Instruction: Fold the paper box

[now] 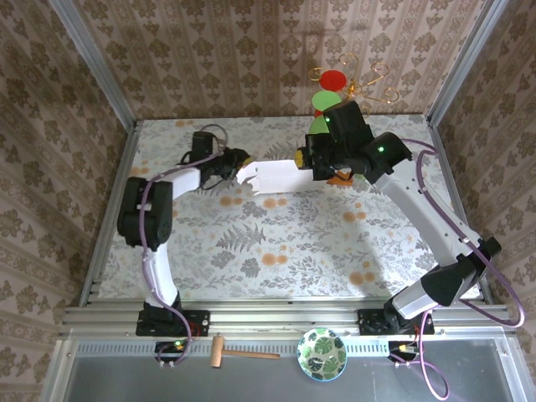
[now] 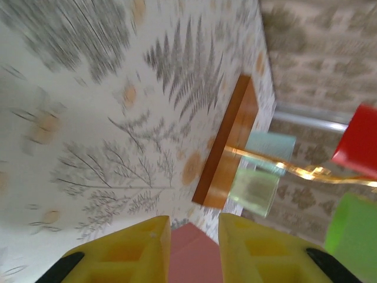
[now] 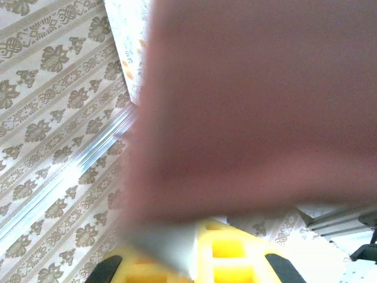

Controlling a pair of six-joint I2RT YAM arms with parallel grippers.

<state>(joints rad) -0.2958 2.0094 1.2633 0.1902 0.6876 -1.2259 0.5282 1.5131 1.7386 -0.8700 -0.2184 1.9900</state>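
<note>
Mid-fold: the box [image 1: 272, 177] hangs above the far table [image 1: 251, 243] between both arms. The right gripper [image 1: 306, 167] is clenched on its right end. The left gripper [image 2: 194, 227] straddles the left edge, but I cannot tell whether it grips. The next move is probably to turn a flap while the right holds steady.

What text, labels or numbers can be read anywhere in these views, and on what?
No readable text, number or sign in these views.
paper box: plain pink and whitish, no print to be seen; heavily blurred in the right wrist view.
wooden block: bare wood, no marking.
bowl: leaf pattern, no lettering.
</note>
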